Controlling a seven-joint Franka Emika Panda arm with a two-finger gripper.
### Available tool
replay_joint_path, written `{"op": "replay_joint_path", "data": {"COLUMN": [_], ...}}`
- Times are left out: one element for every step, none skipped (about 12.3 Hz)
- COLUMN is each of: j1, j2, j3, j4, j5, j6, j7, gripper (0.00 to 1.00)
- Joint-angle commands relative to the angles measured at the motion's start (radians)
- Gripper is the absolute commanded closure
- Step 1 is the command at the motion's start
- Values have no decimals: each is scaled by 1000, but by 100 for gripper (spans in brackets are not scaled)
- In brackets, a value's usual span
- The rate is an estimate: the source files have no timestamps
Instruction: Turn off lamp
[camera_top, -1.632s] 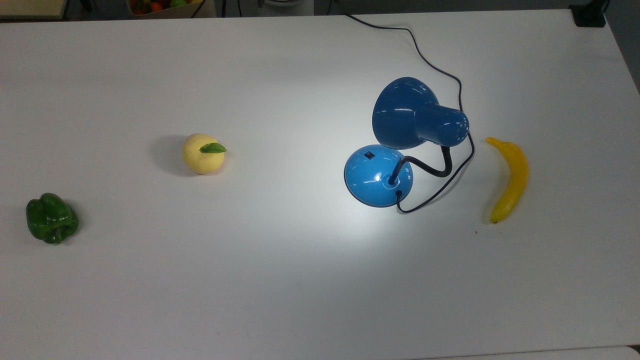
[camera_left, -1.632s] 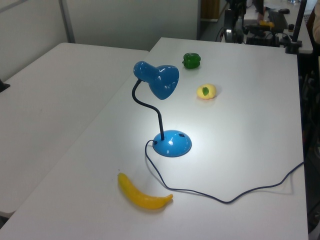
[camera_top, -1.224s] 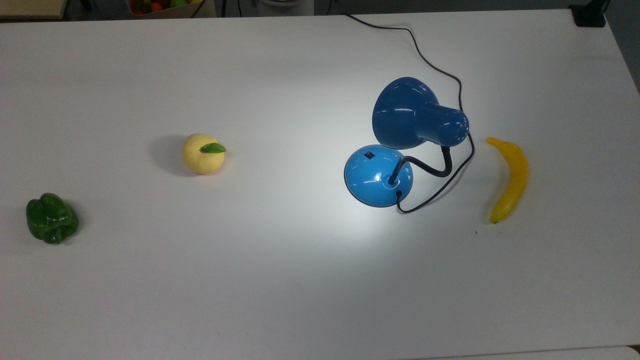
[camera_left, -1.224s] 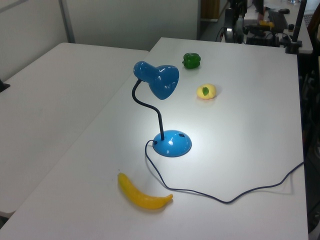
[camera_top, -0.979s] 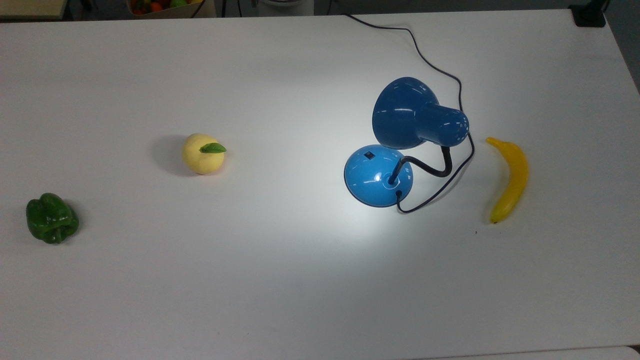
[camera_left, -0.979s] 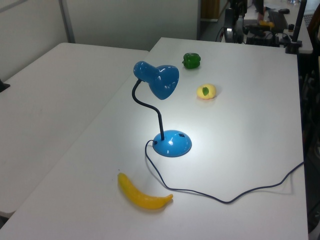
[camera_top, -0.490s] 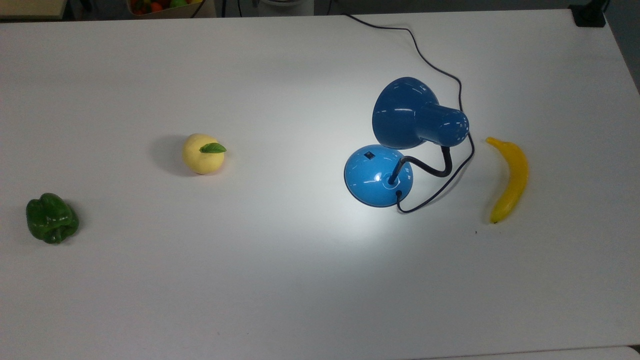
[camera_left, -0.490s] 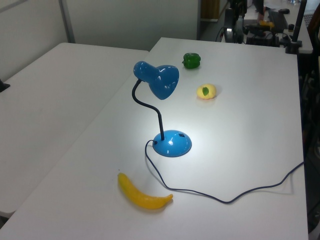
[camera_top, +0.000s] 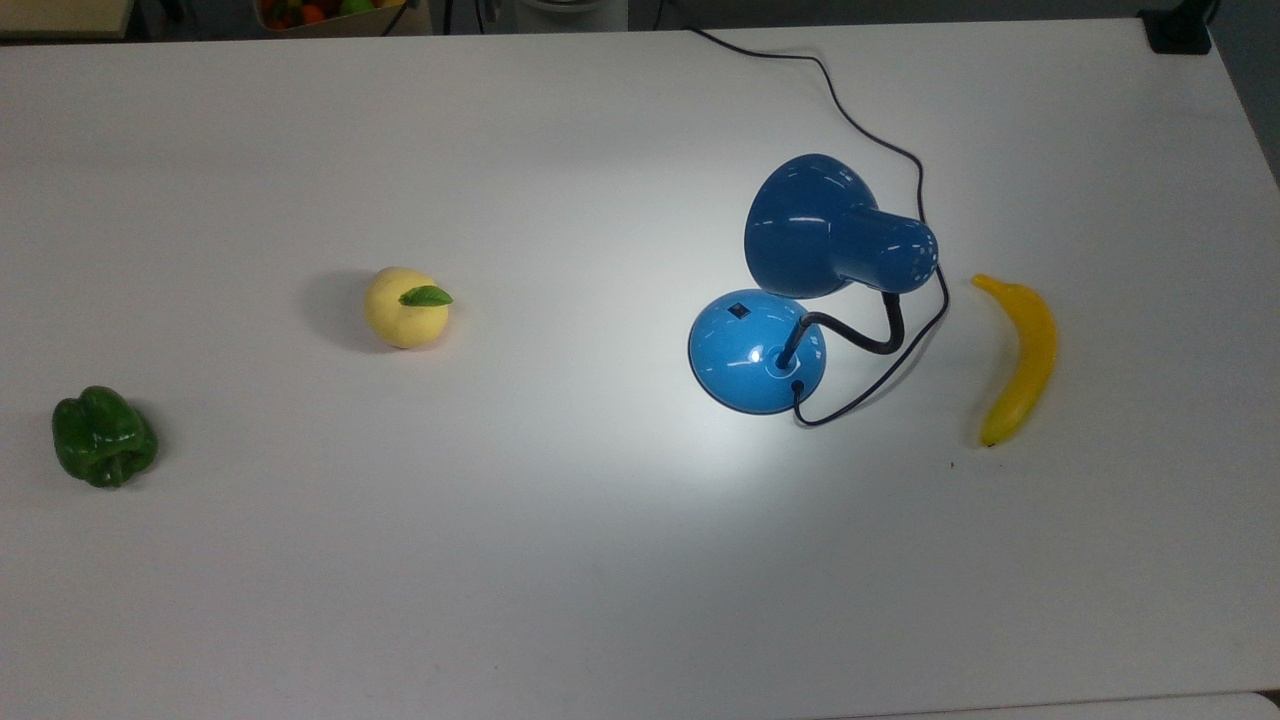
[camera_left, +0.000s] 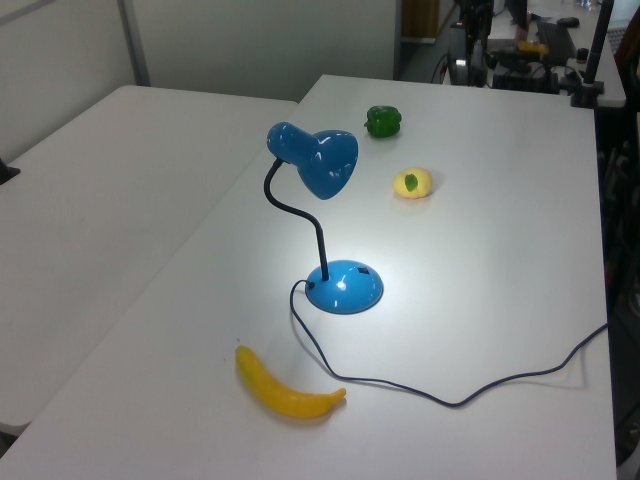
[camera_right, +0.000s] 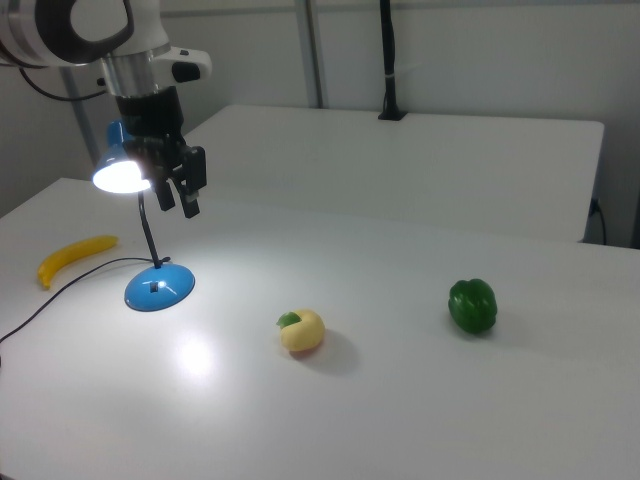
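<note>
The blue lamp stands on the white table (camera_top: 560, 560), lit and casting a bright patch around its glossy dome base (camera_top: 757, 352) (camera_left: 343, 287) (camera_right: 160, 287). A small black switch (camera_top: 738, 310) sits on the base's far side in the top view. The black gooseneck (camera_top: 860, 340) carries the bell-shaped shade (camera_top: 812, 226) (camera_left: 325, 160) (camera_right: 122, 172), which glows white in the right view. My gripper (camera_right: 177, 200) hangs in the air just to the right view's right of the shade, well above the base. Its black fingers (camera_right: 190, 203) point down, open, with nothing between them.
A yellow banana (camera_top: 1020, 358) lies at the top view's right of the lamp. At the top view's left are a yellow fruit with a green leaf (camera_top: 406, 306) and, farther left, a green pepper (camera_top: 103, 437). The thin black cord (camera_top: 850, 120) trails to the far edge.
</note>
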Motion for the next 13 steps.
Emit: {"op": "replay_joint_path", "data": {"j1": [0,0,2,5,11,14,19,42,61,80,100,114,126], "j2": [2,2,4,4,5,5,4,4,5,7,7,13,21], "j3": [-3,-3,-3,-3,-1,5,9,11,13,13,13,13,13], "j4": [2,2,0,-3,-6,-14,-40,-75,-96,-132,-167,-191,-213], "j5": [15,17,18,18,18,18,18,20,20,21,23,26,34], "j6": [0,0,0,1,5,24,53,101,126,161,207,247,283], "j7": [-18,-28,-39,-42,-45,-44,-44,-38,-36,-36,-35,-35,-33], "gripper": [100,100,100,100,100,100,100,100,100,100,100,100,100]}}
